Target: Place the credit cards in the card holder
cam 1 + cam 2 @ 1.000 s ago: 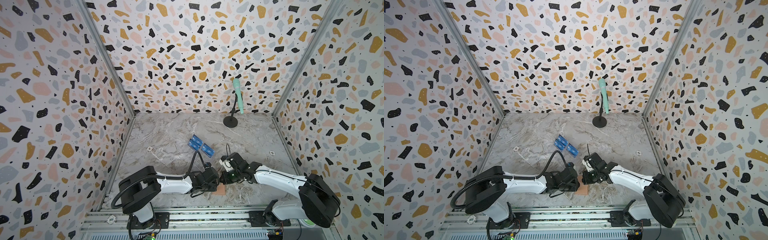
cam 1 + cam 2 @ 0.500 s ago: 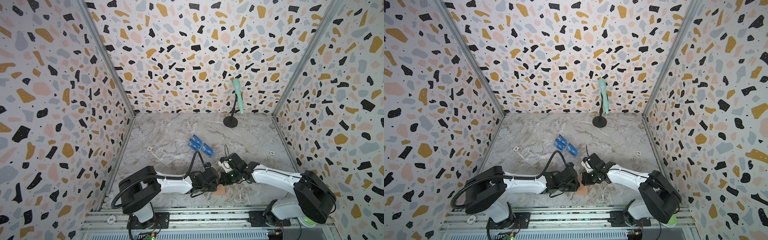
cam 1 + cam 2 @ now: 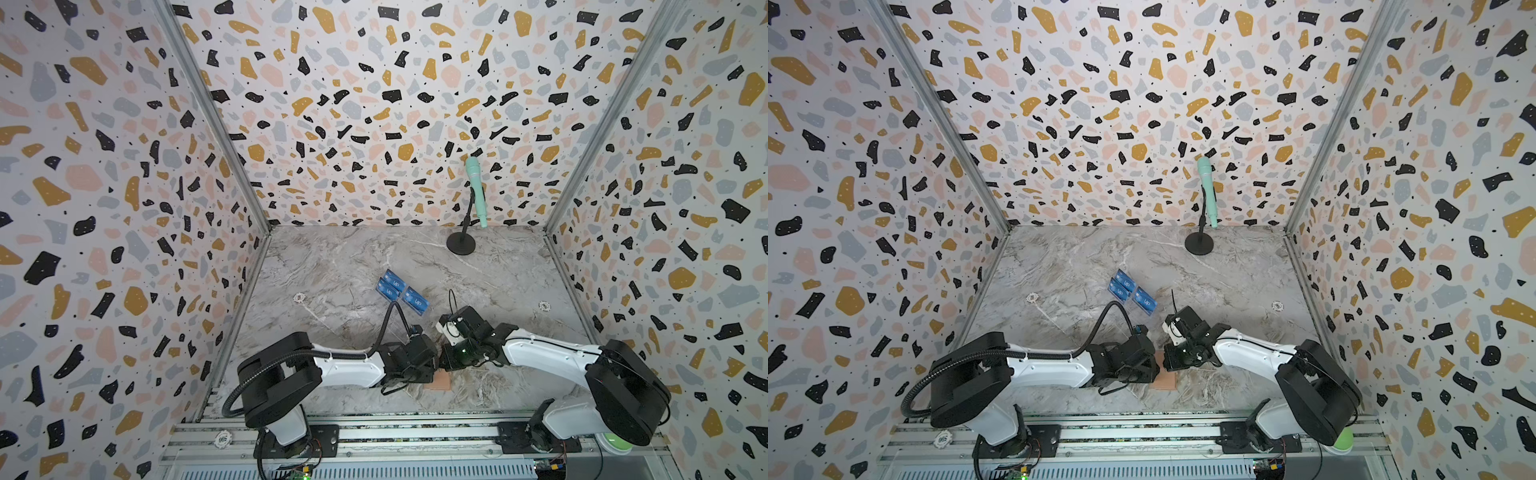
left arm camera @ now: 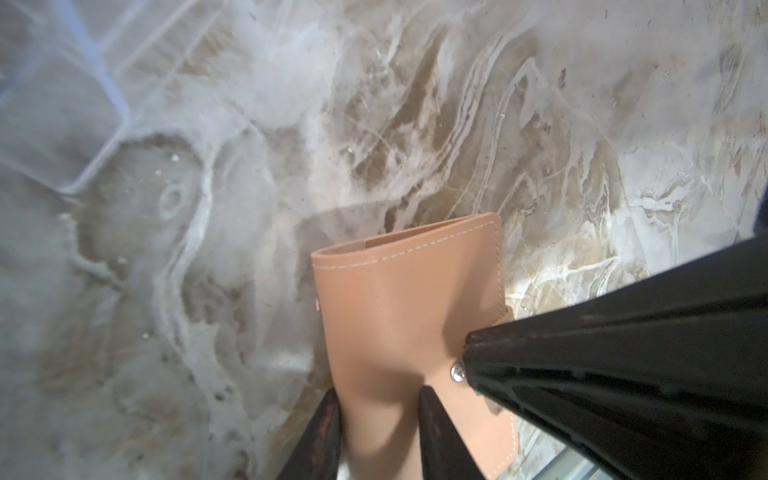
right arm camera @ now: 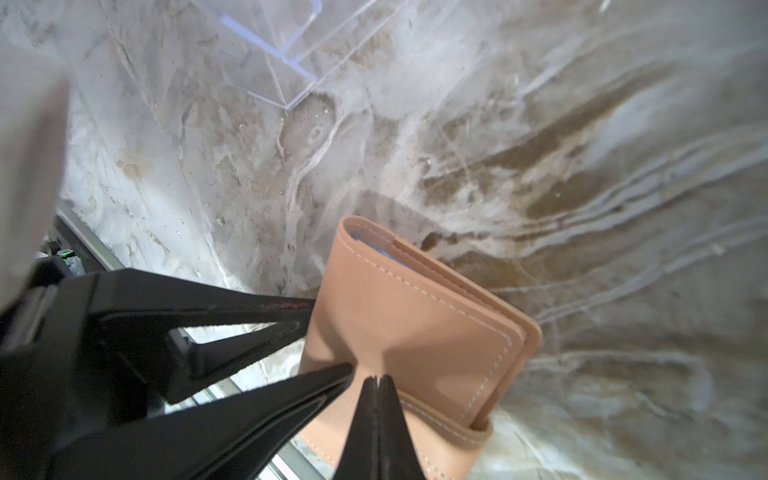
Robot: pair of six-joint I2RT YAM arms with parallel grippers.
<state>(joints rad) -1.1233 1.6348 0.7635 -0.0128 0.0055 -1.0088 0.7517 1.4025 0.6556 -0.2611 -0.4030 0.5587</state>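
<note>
**Spotter A:** Start on your left. Your left end effector [image 4: 378, 394] has its two fingers part-way apart, one on each side of the salmon-pink card holder [image 4: 407, 299], and it is clamping the holder at one end.

**Spotter B:** Farther back, near the middle of the marble tabletop [image 3: 332, 266], your blue credit cards [image 3: 392, 286] with white VIP lettering are propped on the clear acrylic stand [image 4: 58, 116]. They are well apart from the holder.

**Spotter A:** In both top views the holder sits near the front edge, between your two end effectors. Its covers are folded shut. I cannot tell whether it rests on the tabletop or hangs just off it.

**Spotter B:** A pale bluish edge shows inside the fold in your right wrist view. I cannot tell what it is.

**Spotter A:** Your right end effector [image 5: 376, 382] has its fingers pressed together with nothing between them. Their tips touch the holder's top cover, just beside the silver snap stud [image 4: 457, 371].

**Spotter B:** Farthest right, at the back by the rear wall, a mint-green microphone [image 3: 476, 187] stands on a black round-based stand.
</note>
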